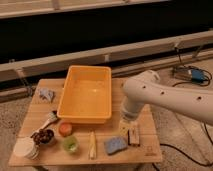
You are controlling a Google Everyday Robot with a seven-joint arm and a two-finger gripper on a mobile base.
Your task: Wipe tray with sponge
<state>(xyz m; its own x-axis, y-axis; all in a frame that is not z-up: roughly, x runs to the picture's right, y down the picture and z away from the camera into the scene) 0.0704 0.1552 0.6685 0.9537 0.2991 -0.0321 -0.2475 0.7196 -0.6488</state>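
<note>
The large deep orange-yellow plastic tray (85,95) sits on the wooden table (149,142); the small flat blue sponge (116,145) lies in front of it, just beside a pale rectangular block (134,136) with a dark side. The gripper (126,126), jaws apart and empty, hangs by that block

A low table (37,112) of pale wooden slats is set on a speckled grey floor (11,117). Behind it, a long pale rail (75,57) is carried across the view on metal brackets, and a dark wall (100,30) is seen above it. At the right, a blue device (194,75) with black cables is laid on the floor. The scene is lit warmly.
</note>
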